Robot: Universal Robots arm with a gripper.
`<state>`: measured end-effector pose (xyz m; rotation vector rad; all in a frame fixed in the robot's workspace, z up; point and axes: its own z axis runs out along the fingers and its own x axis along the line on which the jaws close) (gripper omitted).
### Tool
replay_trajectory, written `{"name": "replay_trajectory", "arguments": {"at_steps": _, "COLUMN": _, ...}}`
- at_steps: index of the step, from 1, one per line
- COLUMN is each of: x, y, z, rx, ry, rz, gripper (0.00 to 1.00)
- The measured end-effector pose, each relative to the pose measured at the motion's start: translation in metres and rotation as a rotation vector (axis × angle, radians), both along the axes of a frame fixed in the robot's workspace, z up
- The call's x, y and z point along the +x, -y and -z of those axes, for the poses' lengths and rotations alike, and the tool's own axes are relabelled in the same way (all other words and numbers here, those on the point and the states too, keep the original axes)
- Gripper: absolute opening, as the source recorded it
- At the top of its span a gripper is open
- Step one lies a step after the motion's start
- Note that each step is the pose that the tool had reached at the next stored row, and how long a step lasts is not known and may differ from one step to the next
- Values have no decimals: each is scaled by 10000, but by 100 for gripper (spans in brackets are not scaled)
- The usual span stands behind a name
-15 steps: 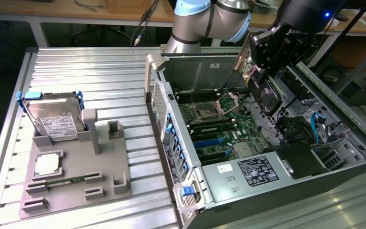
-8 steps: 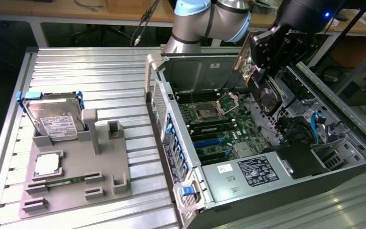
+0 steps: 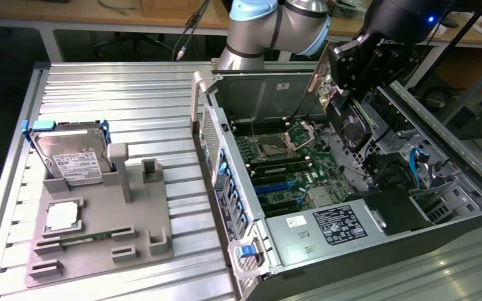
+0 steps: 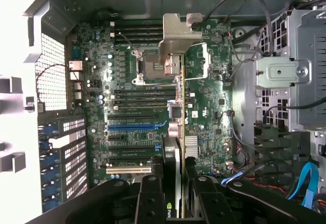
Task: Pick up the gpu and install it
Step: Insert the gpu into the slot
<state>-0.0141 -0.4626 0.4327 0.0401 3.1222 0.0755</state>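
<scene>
The gpu (image 4: 176, 102) shows edge-on in the wrist view, a thin dark card running away from the fingers to a silver metal bracket (image 4: 175, 35) at its far end. My gripper (image 4: 175, 203) is shut on it, one black finger (image 4: 152, 198) on each side. In the exterior view the gripper (image 3: 341, 84) holds the gpu (image 3: 319, 84) upright above the open computer case (image 3: 250, 94), over the back part of the motherboard (image 3: 295, 169). The card hangs clear of the board, above the expansion slots (image 4: 133, 127).
On the exterior view's left a grey fixture (image 3: 140, 207) carries a hard drive (image 3: 72, 158) in a blue-cornered frame, a processor chip (image 3: 63, 216) and a slim green memory stick (image 3: 90, 237). Inside the case are drive cages (image 4: 293, 76) and blue cables (image 3: 415, 168).
</scene>
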Motion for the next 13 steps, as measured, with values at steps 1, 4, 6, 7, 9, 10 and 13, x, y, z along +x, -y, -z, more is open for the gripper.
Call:
{"name": "replay_trajectory", "arguments": {"at_steps": 1, "x": 0, "y": 0, "z": 0, "rx": 0, "ry": 0, "rz": -20, "gripper": 27}}
{"name": "replay_trajectory", "arguments": {"at_steps": 4, "x": 0, "y": 0, "z": 0, "rx": 0, "ry": 0, "rz": -97, "gripper": 27}}
{"name": "replay_trajectory", "arguments": {"at_steps": 6, "x": 0, "y": 0, "z": 0, "rx": 0, "ry": 0, "rz": -153, "gripper": 27}}
{"name": "replay_trajectory", "arguments": {"at_steps": 7, "x": 0, "y": 0, "z": 0, "rx": 1, "ry": 0, "rz": -179, "gripper": 27}}
{"name": "replay_trajectory", "arguments": {"at_steps": 9, "x": 0, "y": 0, "z": 0, "rx": 0, "ry": 0, "rz": -236, "gripper": 27}}
{"name": "replay_trajectory", "arguments": {"at_steps": 10, "x": 0, "y": 0, "z": 0, "rx": 0, "ry": 0, "rz": -263, "gripper": 27}}
{"name": "replay_trajectory", "arguments": {"at_steps": 13, "x": 0, "y": 0, "z": 0, "rx": 1, "ry": 0, "rz": -337, "gripper": 27}}
